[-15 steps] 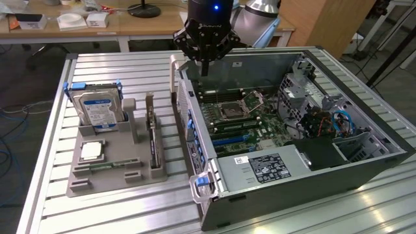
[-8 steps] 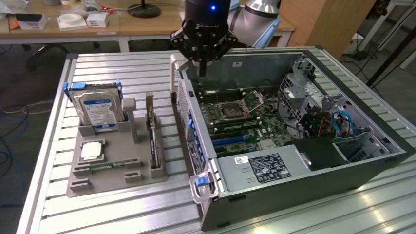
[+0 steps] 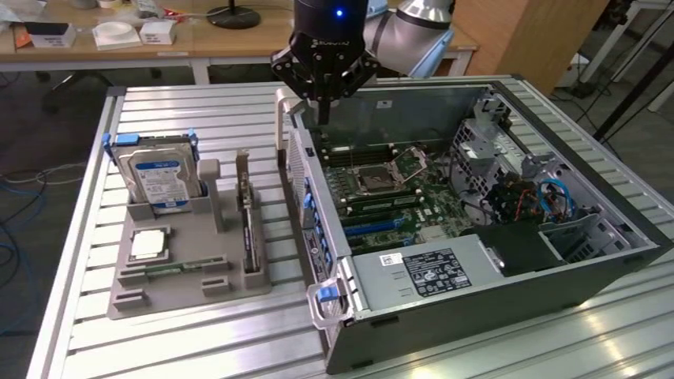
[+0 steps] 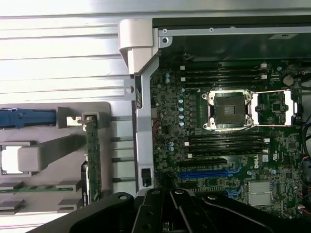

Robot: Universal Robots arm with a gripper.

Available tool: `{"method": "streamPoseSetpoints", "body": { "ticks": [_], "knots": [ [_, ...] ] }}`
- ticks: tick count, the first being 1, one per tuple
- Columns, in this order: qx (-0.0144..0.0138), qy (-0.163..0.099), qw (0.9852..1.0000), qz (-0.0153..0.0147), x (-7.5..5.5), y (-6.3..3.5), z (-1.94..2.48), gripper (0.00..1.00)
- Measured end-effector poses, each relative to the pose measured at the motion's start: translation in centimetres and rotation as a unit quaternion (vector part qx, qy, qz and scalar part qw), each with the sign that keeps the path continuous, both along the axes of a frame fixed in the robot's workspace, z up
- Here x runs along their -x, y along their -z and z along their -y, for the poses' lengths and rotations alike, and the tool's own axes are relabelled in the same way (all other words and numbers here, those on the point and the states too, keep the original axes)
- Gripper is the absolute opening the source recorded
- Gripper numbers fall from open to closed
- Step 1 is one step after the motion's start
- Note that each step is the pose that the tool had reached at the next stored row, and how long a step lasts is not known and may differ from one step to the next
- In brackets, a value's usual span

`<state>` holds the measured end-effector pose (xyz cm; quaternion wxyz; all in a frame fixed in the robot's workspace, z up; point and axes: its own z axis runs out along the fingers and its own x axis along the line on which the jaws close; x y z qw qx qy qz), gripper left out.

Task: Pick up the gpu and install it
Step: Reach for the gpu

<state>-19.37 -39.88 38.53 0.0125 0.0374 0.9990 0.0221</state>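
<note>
One arm points straight down over the computer case, its claw shut, holding nothing.

At the exterior view's left, the gpu stands on edge in the grey holder, open above; a post and hard drive crowd one side. The case wall rises between holder and motherboard.

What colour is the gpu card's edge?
The gpu has a green edge, clearest in the wrist view.
</note>
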Motion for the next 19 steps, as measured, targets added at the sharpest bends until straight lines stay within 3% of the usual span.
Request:
{"method": "streamPoseSetpoints", "body": {
  "ticks": [19],
  "knots": [
    [0.0000, 0.000, 1.0000, 0.0000, 1.5, 0.15, 0.00, 0.11]
  ]
}}
